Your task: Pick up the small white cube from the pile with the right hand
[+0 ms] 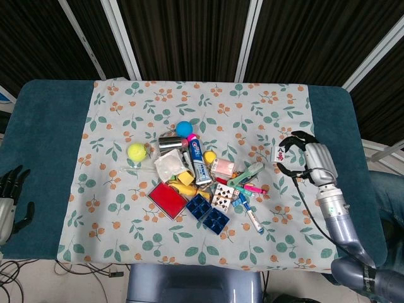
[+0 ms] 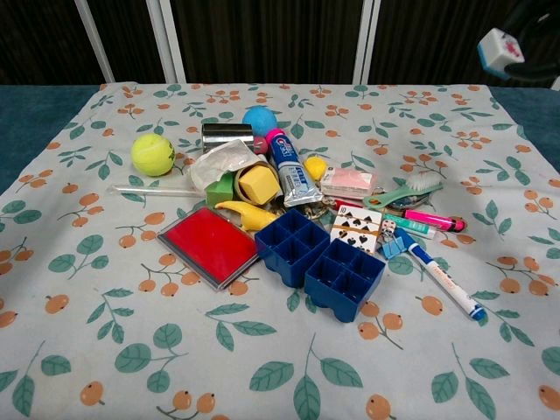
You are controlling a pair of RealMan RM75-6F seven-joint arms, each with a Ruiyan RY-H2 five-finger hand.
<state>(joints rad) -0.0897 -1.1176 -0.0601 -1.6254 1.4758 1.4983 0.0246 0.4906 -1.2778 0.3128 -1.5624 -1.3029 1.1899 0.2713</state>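
Note:
The small white cube point(image 1: 281, 153), with a pink mark on one face, is pinched in the fingertips of my right hand point(image 1: 308, 158), lifted clear of the cloth to the right of the pile. In the chest view the cube point(image 2: 500, 48) hangs high at the top right corner, and only dark fingers point(image 2: 535, 19) of the right hand show around it. My left hand point(image 1: 9, 201) hovers over the table's left end with fingers apart, holding nothing.
The pile sits mid-table on the floral cloth point(image 1: 126, 227): yellow tennis ball point(image 1: 136, 151), blue ball point(image 1: 184, 129), toothpaste tube point(image 1: 199, 161), red flat case point(image 1: 167, 199), blue compartment tray point(image 1: 207, 213), playing cards point(image 1: 222, 196), green brush point(image 1: 246, 173), marker point(image 1: 252, 218).

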